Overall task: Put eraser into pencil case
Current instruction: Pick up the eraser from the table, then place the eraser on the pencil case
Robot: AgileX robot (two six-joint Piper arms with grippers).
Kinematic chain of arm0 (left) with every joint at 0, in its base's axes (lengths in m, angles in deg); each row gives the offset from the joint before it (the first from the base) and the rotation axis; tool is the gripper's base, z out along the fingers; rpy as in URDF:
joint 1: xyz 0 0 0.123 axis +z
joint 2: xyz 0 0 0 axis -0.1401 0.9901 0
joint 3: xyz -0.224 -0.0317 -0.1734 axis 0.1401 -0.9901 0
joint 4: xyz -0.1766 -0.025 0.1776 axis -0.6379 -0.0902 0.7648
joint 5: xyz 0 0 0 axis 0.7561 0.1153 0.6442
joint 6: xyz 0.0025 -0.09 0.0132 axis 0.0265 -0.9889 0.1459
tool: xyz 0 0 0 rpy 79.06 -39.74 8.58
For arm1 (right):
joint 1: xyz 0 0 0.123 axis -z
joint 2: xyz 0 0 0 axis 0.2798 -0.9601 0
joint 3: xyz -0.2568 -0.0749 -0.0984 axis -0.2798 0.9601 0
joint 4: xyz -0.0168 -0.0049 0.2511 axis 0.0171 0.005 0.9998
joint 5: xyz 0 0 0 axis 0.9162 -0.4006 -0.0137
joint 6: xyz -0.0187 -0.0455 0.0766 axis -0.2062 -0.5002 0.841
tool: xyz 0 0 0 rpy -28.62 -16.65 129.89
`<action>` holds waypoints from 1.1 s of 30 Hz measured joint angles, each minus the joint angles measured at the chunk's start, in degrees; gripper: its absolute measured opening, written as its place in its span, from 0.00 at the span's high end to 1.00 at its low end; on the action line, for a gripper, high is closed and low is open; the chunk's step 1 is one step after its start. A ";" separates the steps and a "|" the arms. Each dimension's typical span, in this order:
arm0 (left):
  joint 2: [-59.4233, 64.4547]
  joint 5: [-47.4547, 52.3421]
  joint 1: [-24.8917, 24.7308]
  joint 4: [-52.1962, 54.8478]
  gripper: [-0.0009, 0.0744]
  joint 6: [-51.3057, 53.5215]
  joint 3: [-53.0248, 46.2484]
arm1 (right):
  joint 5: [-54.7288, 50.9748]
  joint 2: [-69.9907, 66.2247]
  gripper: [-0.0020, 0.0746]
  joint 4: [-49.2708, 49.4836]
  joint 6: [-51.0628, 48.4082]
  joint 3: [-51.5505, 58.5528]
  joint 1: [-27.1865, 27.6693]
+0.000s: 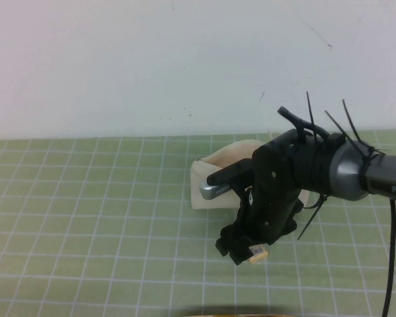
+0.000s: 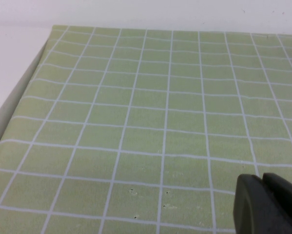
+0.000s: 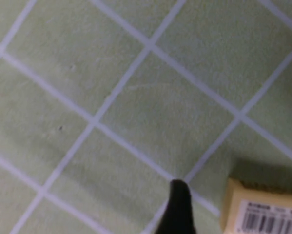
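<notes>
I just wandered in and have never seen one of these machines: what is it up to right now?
The right gripper is down at the green grid mat, right beside the small tan eraser with its barcode label. The cream pencil case lies just behind the arm. The eraser is not in it yet. The left gripper sits off to the side over bare mat, handling nothing.

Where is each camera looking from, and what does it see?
High view: raised, looking down at the green mat, pencil case and right arm with its claw.
Left wrist view: on the left arm, sees mat and its own claw.
Right wrist view: close above the mat.
Shared: the eraser appears in high and right wrist views.
</notes>
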 joint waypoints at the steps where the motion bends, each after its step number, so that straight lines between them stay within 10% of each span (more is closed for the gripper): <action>1: 0.00 0.00 0.00 0.00 0.99 0.00 0.00 | 0.41 -0.50 0.26 0.00 0.79 0.00 0.00; 12: 0.00 0.00 0.00 0.00 0.99 0.00 0.00 | 0.78 -1.53 0.56 -0.76 2.12 -0.26 0.00; 24: 0.00 0.00 0.00 0.00 0.99 0.00 0.00 | -4.01 10.76 0.57 4.06 -2.42 -0.29 0.00; 33: 0.00 0.00 0.00 0.00 0.99 0.00 0.00 | 14.90 18.11 0.57 -1.59 -6.19 -0.29 0.24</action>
